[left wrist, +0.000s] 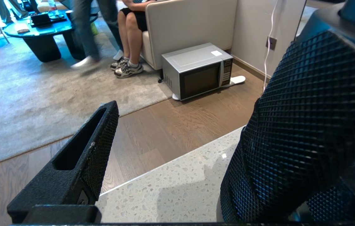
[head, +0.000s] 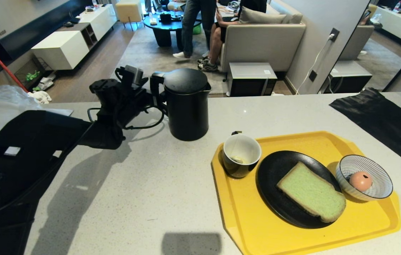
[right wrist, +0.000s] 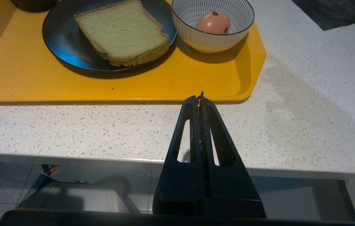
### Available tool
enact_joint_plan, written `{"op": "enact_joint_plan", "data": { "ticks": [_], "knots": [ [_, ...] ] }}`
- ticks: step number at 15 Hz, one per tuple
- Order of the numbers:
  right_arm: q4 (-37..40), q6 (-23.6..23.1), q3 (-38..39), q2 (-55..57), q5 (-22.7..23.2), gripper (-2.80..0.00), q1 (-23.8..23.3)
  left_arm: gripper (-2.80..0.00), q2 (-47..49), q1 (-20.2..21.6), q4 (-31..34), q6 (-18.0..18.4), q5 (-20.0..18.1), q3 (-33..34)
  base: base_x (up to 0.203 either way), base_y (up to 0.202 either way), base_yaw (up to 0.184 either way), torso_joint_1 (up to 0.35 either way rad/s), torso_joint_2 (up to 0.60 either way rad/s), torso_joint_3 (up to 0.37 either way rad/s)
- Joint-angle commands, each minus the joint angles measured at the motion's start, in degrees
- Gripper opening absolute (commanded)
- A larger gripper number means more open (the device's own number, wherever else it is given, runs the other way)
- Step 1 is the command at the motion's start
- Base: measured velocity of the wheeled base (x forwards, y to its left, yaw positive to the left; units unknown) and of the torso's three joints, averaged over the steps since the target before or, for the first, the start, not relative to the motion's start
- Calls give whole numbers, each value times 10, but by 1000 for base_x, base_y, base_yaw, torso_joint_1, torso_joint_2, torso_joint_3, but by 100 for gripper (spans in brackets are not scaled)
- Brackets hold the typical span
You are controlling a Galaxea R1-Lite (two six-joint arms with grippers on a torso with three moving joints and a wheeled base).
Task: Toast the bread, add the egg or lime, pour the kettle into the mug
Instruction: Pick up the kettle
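the bread [head: 312,193] already lies on the black plate [head: 274,170] and the egg [head: 360,181] sits in the striped bowl [head: 381,177], both on the yellow tray [head: 243,226], so by the look of it the step in hand is the pour. the left hand [head: 150,92] is out at the kettle [head: 187,104], level with its loop handle, with the kettle's body just beyond it. its fingers [left wrist: 83,163] are spread wide; one shows close against the kettle's dark side in the left wrist view, but nothing is gripped. whether a finger touches the handle cannot be told.

the next move calls for closing around the handle, lifting the kettle off the surface [head: 150,198] and carrying it toward the mug [head: 241,155], which stands to the right of the kettle on the tray's far left corner.

the right hand [right wrist: 201,95] is parked low at the surface's edge, fingers pressed together and empty, the tray just ahead of it.
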Motion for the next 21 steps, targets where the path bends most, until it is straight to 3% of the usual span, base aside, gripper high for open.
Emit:
{"op": "enact_joint_plan", "data": {
  "ticks": [1,14,15,16,21],
  "knots": [
    [0,-1,1,0,0,-280,0,0,0,0,-4,-3,-2,-1,0,0,0,0,0,0],
    [0,0,0,0,0,-280,0,0,0,-2,-11,-17,-3,0,0,0,0,0,0,0],
    [0,-2,1,0,0,-280,0,-112,1,-6,-13,-18,-2,0,0,0,0,0,0,0],
    [0,-1,0,0,0,-280,0,-280,2,-6,-16,-18,-3,-1,0,0,0,0,0,0],
    [0,0,1,0,0,-280,0,-280,0,-9,-14,-20,-1,-1,0,0,0,0,0,0]
  ]
}}
